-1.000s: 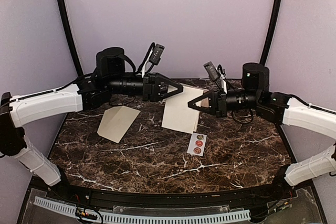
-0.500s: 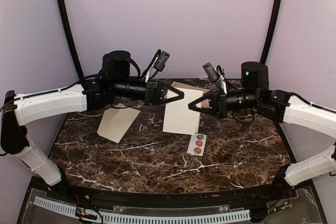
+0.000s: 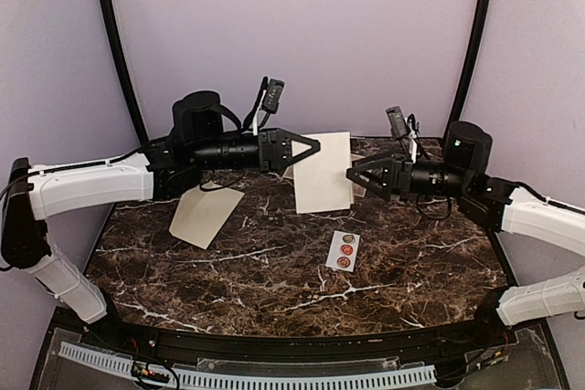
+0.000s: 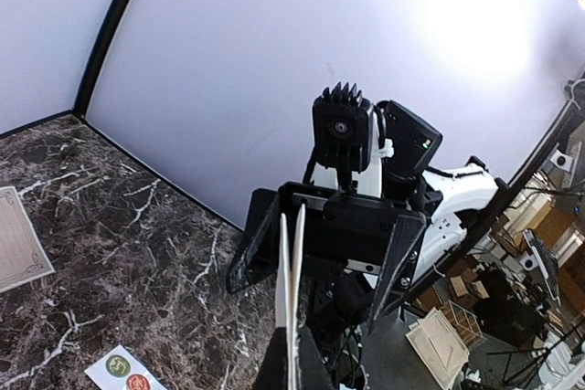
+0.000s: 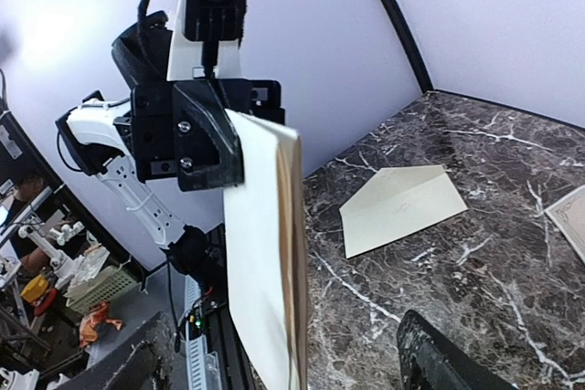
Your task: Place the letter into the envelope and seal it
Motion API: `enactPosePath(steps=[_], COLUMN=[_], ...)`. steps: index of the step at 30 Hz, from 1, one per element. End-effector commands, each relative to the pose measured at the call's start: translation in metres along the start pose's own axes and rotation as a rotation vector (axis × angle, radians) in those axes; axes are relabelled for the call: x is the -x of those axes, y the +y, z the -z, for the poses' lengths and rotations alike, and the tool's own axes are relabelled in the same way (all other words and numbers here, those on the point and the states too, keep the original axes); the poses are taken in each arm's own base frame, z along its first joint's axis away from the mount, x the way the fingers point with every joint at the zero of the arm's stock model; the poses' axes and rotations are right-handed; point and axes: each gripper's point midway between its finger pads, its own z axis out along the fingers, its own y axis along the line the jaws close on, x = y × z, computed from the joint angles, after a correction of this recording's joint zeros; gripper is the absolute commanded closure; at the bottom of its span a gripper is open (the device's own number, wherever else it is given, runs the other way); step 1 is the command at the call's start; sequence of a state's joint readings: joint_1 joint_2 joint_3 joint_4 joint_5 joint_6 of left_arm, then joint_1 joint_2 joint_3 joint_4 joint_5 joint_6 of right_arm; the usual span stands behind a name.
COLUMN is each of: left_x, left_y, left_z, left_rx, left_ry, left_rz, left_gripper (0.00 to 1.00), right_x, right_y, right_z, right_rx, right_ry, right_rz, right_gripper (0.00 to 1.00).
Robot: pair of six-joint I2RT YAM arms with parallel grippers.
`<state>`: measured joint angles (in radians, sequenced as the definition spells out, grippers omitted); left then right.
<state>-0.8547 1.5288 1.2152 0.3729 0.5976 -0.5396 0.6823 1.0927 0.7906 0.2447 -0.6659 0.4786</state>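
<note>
The letter point(image 3: 323, 173), a folded cream sheet, hangs above the table's far middle. My left gripper point(image 3: 315, 146) is shut on its upper left edge. In the left wrist view the letter point(image 4: 291, 271) shows edge-on between my left fingers. My right gripper point(image 3: 355, 178) stands open just right of the letter, not holding it. In the right wrist view the letter point(image 5: 265, 253) hangs between my wide-open right fingertips point(image 5: 439, 358). The envelope point(image 3: 206, 214) lies flat on the table at the left, and in the right wrist view the envelope point(image 5: 402, 207) is beyond the letter.
A small white sticker strip point(image 3: 344, 249) with round dots lies near the table's middle. A tan bordered sheet point(image 4: 14, 239) lies on the marble at the far side. Purple walls close in the back and sides.
My left gripper shut on the letter. My right gripper opened, let go of it and drew back to the right.
</note>
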Motion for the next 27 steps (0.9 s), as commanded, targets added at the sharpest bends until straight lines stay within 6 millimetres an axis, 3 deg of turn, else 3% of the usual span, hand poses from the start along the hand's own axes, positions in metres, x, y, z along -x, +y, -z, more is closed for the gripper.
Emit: enactPosePath(steps=[1,6,13,27], left_x=[0.041,0.056,0.068,0.07], left_y=[0.007,0.029,0.046,0.04], left_z=[0.011,0.024,0.036,0.039], left_rx=[0.08,0.167,0.201,0.072], left_ry=[-0.205,-0.385,-0.553,-0.671], left_rz=[-0.002,0.046,0.081,0.145], left_gripper=[1.0,1.0,1.0,1.0], right_x=[0.026,0.036,0.029,0.032], right_y=[-0.016,-0.032,-0.051,-0.044], right_z=[0.017,0.025,0.016,0.016], right_rx=[-0.05,-0.075,-0.077,-0.012], right_ry=[-0.172,-0.266,-0.268,-0.337], right_rz=[-0.033,-0.122,-0.238,-0.319], right_gripper=[0.13,0.03,0.01,0.01])
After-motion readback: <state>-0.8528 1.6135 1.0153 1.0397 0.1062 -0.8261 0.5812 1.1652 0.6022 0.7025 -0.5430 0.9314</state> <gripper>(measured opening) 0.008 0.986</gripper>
